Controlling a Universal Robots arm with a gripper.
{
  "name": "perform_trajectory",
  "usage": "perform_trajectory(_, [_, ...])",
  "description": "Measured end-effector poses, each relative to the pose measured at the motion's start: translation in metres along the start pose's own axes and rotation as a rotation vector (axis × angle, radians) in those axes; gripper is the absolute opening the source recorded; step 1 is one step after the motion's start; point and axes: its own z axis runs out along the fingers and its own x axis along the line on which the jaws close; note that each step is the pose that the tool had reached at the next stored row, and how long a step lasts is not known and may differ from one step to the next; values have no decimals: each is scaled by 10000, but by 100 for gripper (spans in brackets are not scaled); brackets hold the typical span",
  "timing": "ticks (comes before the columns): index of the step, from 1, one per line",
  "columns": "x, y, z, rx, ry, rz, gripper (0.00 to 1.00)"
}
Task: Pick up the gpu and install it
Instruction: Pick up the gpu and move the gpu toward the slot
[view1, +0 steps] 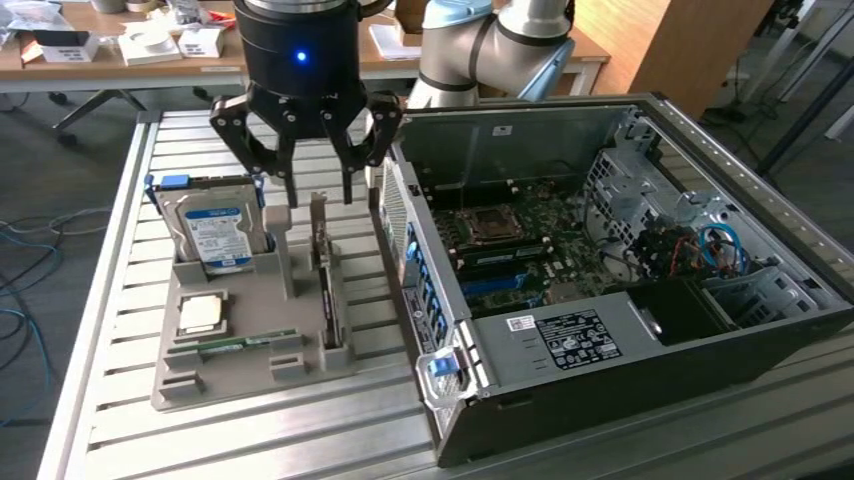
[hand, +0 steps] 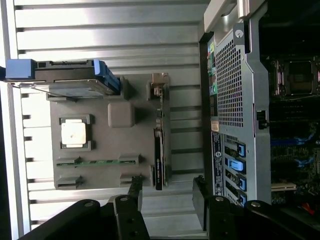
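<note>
A slatted metal table (view1: 267, 440) (hand: 100, 30) carries a grey holder (view1: 227, 375) (hand: 100, 145) toward the exterior view's left. At the holder's near end a slim green memory stick (view1: 247, 342) (hand: 97, 162) lies in its slot. Just behind it a square chip (view1: 200, 313) (hand: 73, 134) sits flat in a recess. The gpu (view1: 326, 270) (hand: 158, 155) stands on edge in a slot along the side of the holder nearest the computer case (view1: 561, 390) (hand: 240, 100), its pale metal end piece at the far end. Behind the chip a hard drive (view1: 216, 235) (hand: 70, 80) stands upright.

The gripper (view1: 318, 190) (hand: 167, 192) hangs over the gpu with its fingers spread apart and nothing between them. The fingertips sit to either side of the card's line, well above its top edge.

The case lies open on the exterior view's right, with its circuit board showing. Beyond it are the arm (view1: 507, 40) and a wooden desk (view1: 134, 70) with boxes on it.
</note>
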Motion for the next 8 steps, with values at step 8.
perform_trajectory(8, [3,-6,139,1,0,0,53])
